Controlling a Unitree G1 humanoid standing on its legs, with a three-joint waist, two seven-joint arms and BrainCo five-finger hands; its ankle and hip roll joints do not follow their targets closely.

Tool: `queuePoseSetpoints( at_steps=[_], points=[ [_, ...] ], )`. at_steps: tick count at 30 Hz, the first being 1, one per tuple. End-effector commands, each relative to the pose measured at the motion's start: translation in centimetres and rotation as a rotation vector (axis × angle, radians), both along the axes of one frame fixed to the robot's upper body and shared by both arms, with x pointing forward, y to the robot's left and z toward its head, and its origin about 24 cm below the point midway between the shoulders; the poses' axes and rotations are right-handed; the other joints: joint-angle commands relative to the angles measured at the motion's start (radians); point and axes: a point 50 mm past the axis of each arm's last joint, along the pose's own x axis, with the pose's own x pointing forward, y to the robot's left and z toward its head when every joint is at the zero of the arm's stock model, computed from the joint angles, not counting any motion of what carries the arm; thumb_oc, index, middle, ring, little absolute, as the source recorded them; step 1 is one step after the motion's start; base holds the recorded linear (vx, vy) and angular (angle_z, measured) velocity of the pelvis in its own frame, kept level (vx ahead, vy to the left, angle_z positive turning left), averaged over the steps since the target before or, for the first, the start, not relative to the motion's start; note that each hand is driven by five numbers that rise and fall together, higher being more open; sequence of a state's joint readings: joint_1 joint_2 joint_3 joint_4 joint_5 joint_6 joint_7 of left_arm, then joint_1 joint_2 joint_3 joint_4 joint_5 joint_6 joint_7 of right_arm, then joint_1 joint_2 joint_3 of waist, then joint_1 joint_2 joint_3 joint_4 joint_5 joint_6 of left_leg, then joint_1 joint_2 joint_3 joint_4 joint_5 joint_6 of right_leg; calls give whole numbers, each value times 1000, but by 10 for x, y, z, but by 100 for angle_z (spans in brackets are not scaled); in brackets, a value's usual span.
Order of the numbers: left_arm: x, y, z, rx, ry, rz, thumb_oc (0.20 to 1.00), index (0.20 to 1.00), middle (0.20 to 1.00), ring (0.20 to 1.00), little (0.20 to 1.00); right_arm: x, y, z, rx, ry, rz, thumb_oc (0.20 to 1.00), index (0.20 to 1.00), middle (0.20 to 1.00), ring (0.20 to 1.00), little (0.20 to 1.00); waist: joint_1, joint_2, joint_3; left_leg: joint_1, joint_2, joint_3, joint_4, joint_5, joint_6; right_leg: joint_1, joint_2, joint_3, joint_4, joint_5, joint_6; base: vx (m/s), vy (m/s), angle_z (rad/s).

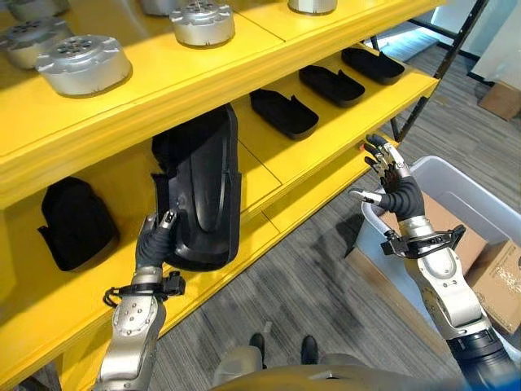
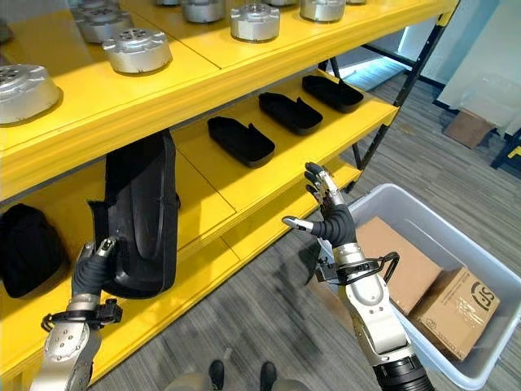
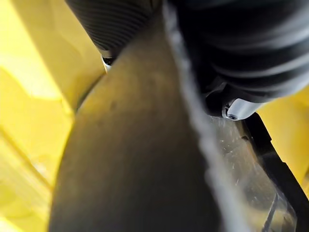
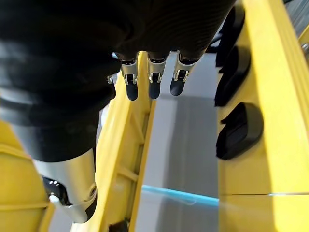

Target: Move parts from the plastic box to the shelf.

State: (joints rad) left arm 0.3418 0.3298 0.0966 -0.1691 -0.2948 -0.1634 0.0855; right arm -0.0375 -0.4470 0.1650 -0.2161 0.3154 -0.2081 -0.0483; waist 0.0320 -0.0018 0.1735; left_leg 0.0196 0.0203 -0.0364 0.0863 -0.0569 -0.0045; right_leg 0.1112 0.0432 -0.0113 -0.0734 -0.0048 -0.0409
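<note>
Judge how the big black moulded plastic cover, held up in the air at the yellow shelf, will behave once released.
The big black moulded plastic cover looks rigid, probably light. Held up in the air, it will drop when the left hand lets go.

Bright, even indoor light falls on the yellow shelf (image 1: 326, 155), whose upper board shades the level beneath. The left wrist view is blurred, too close to focus. A pale glare streaks the grey floor (image 2: 383, 69).
</note>
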Motion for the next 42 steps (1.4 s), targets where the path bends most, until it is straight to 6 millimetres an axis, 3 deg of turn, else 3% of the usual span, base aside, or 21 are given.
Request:
queuePoseSetpoints(
  at_steps=[1, 4, 5, 6, 7, 9, 10, 11, 12, 13, 15, 16, 19, 22, 24, 27, 30, 34, 37, 39, 42],
  points=[
    [8, 4, 38, 28, -195, -64, 200, 200, 200, 200, 200, -3, -2, 17, 63, -109, 21, 1000, 1000, 1000, 1000, 1000, -14, -39, -75, -131, -115, -3, 3, 100, 43, -38, 8, -32, 123, -64, 58, -136, -17, 37],
    [6, 1, 36, -14, -189, -72, 200, 200, 200, 200, 200, -5, -13, 20, 45, -117, -18, 1000, 1000, 1000, 1000, 1000, -21, -49, -39, -182, -119, 6, 88, 105, 20, -58, -13, -71, 144, -59, 52, -195, 20, 61],
    [6, 0, 36, -18, -187, -83, 200, 200, 200, 200, 200, -6, -16, 22, 44, -127, -28, 1000, 1000, 1000, 1000, 1000, -33, -55, -32, -195, -97, 38, 149, 73, 22, -73, -30, -89, 157, -54, 53, -302, 80, 72],
    [7, 0, 38, 4, -188, -102, 200, 200, 200, 200, 200, -5, -18, 24, 34, -135, -35, 1000, 1000, 1000, 1000, 1000, -41, -72, -26, -170, -47, 62, 227, 6, 28, -94, -66, -103, 170, -37, 56, -185, 69, 80],
    [7, 0, 38, 5, -188, -102, 200, 200, 200, 200, 200, -5, -18, 24, 35, -134, -35, 1000, 1000, 1000, 1000, 1000, -43, -70, -25, -174, -44, 59, 238, -3, 27, -93, -63, -106, 172, -40, 55, -144, 76, 98],
    [9, 0, 39, 16, -189, -101, 200, 200, 200, 200, 200, -7, -19, 24, 40, -137, -43, 1000, 1000, 1000, 1000, 1000, -58, -77, -32, -129, 41, 55, 240, -14, 19, -106, -86, -124, 192, -45, 56, -72, 96, 70],
    [12, -2, 40, 9, -196, -107, 200, 200, 200, 200, 200, -7, -19, 23, 41, -136, -52, 1000, 1000, 1000, 1000, 1000, -70, -76, -37, -100, 112, 66, 222, 4, 7, -116, -98, -138, 206, -52, 58, -104, 220, 49],
    [16, -4, 42, -1, -206, -107, 200, 200, 200, 200, 200, -9, -21, 19, 48, -117, -70, 1000, 1000, 1000, 1000, 1000, -95, -53, -49, -35, 232, 90, 148, 68, -28, -135, -117, -170, 232, -69, 65, -80, 171, 69],
    [16, -4, 42, -1, -206, -106, 200, 200, 200, 200, 200, -9, -21, 19, 47, -117, -70, 1000, 1000, 1000, 1000, 1000, -95, -53, -47, -30, 232, 90, 142, 70, -29, -133, -117, -170, 233, -70, 64, -140, 325, 91],
    [21, -8, 48, -12, -236, -122, 200, 200, 200, 200, 200, -7, -22, 16, 65, -106, -82, 1000, 1000, 1000, 1000, 1000, -109, -32, -46, -12, 351, 106, 106, 168, -64, -164, -155, -206, 287, -84, 77, -106, 341, 93],
    [22, -6, 51, -3, -242, -125, 200, 200, 200, 200, 200, -8, -25, 13, 57, -86, -93, 1000, 1000, 1000, 1000, 1000, -117, 2, -50, 34, 390, 80, 41, 220, -106, -188, -187, -234, 337, -96, 96, -109, 435, 106],
    [21, -3, 52, 7, -243, -107, 200, 200, 200, 200, 200, -8, -26, 12, 58, -83, -102, 1000, 1000, 1000, 1000, 1000, -104, 24, -49, 49, 369, 49, 9, 173, -117, -209, -214, -243, 379, -89, 116, -59, 351, 68],
    [21, -2, 57, 34, -255, -116, 200, 200, 200, 200, 200, -11, -33, 14, 52, -101, -149, 1000, 1000, 1000, 1000, 1000, -97, 22, -46, 49, 309, 73, 1, 33, -119, -176, -294, -271, 381, -57, 159, -10, 342, 58],
    [20, 1, 58, 66, -253, -114, 200, 200, 200, 200, 200, -13, -36, 11, 40, -88, -175, 1000, 1000, 1000, 1000, 1000, -88, 6, -44, 32, 263, 57, 20, 4, -112, -152, -335, -287, 344, -15, 184, -7, 251, 60],
    [19, 9, 65, 129, -265, -90, 200, 200, 200, 200, 200, -14, -40, 5, 54, -66, -206, 1000, 1000, 1000, 1000, 1000, -59, -27, -43, 3, 208, 47, 54, -31, -103, -120, -382, -303, 283, 32, 212, -21, 256, 49],
    [18, 14, 68, 157, -270, -70, 200, 200, 200, 200, 200, -14, -38, 3, 56, -59, -199, 1000, 1000, 1000, 1000, 1000, -45, -50, -46, -14, 172, 46, 76, -52, -93, -113, -406, -307, 251, 72, 226, -3, 171, 32],
    [17, 20, 69, 172, -275, -30, 200, 200, 200, 200, 200, -10, -32, 2, 35, -45, -164, 1000, 1000, 1000, 1000, 1000, -18, -98, -40, -86, 106, 48, 212, -126, -68, -96, -461, -306, 210, 137, 246, 10, 260, 8],
    [14, 22, 70, 179, -274, -22, 200, 200, 200, 200, 200, -9, -29, 2, 43, -40, -149, 1000, 1000, 1000, 1000, 1000, -9, -116, -37, -128, 71, 57, 302, -178, -43, -97, -486, -281, 197, 181, 258, 25, 182, -5],
    [13, 24, 69, 201, -266, -26, 200, 200, 200, 200, 200, -10, -26, 0, 44, -31, -133, 1000, 1000, 1000, 1000, 1000, -3, -127, -42, -159, 31, 62, 343, -216, -15, -96, -505, -252, 147, 249, 263, 25, 253, -5],
    [16, 25, 71, 236, -271, -24, 200, 200, 200, 200, 200, -10, -23, -2, 58, -28, -124, 1000, 1000, 1000, 1000, 1000, -10, -118, -52, -147, 13, 61, 304, -207, 6, -115, -485, -189, 160, 267, 241, 67, 262, 7],
    [18, 26, 72, 257, -267, -31, 200, 200, 200, 200, 200, -10, -20, 0, 44, -30, -93, 1000, 1000, 1000, 1000, 1000, -38, -115, -52, -100, 13, 57, 213, -173, 22, -164, -402, -97, 181, 272, 223, 62, 111, 25]
  ],
)
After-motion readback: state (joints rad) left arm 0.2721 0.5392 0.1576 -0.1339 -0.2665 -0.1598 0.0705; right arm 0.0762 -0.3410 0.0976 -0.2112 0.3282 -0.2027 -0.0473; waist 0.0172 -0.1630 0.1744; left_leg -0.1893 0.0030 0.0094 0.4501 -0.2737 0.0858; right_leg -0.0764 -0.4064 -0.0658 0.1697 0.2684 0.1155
